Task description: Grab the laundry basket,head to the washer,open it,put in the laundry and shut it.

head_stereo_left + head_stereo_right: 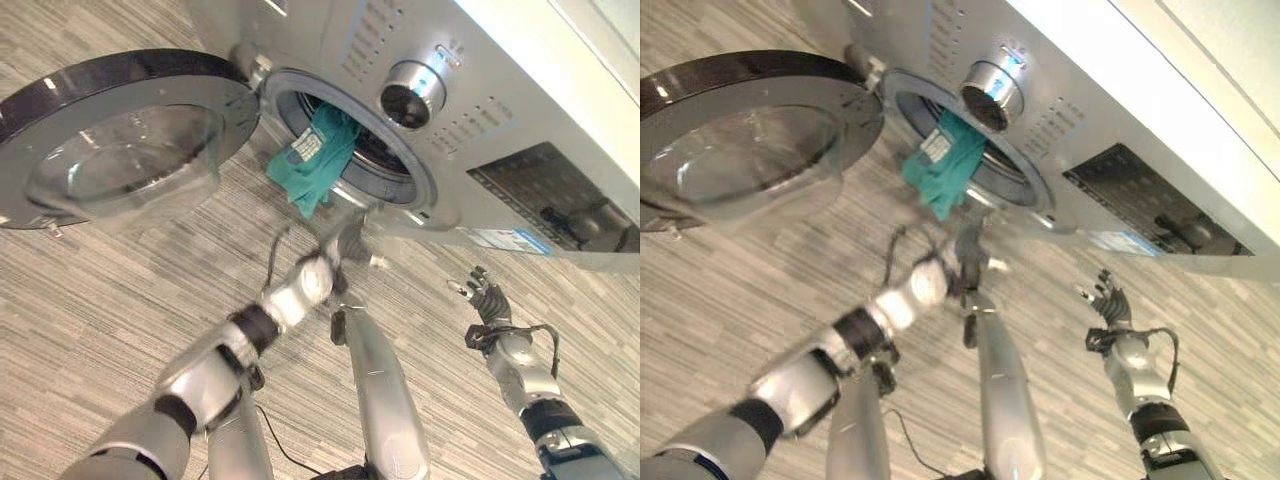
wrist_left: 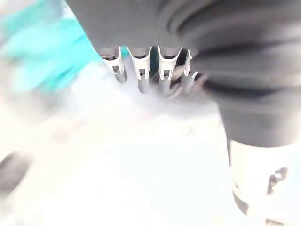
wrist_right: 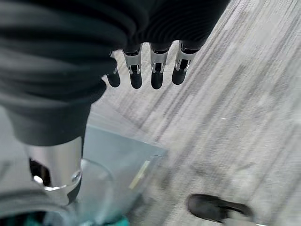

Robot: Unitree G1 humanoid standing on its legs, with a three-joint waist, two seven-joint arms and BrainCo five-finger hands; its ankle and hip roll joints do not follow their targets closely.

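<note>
Grey striped floor (image 1: 120, 300) beneath washer (image 1: 480, 110)

Washer (image 1: 560, 150) is your landmark. Its door (image 1: 110, 140) is swung fully open to the left of the drum opening (image 1: 350, 135), so approach from that side is blocked by the glass panel. The opening itself is partly plugged: a teal garment (image 1: 318, 160) hangs out over the lower lip, leaving free room mainly in the lower right part of the mouth. Your left hand (image 1: 350, 245) sits just below that lip, right under the cloth. Your right hand (image 1: 485, 295) is fingers spread, below the washer front to the right of the opening, with bare floor (image 1: 100, 300) around it.
</note>
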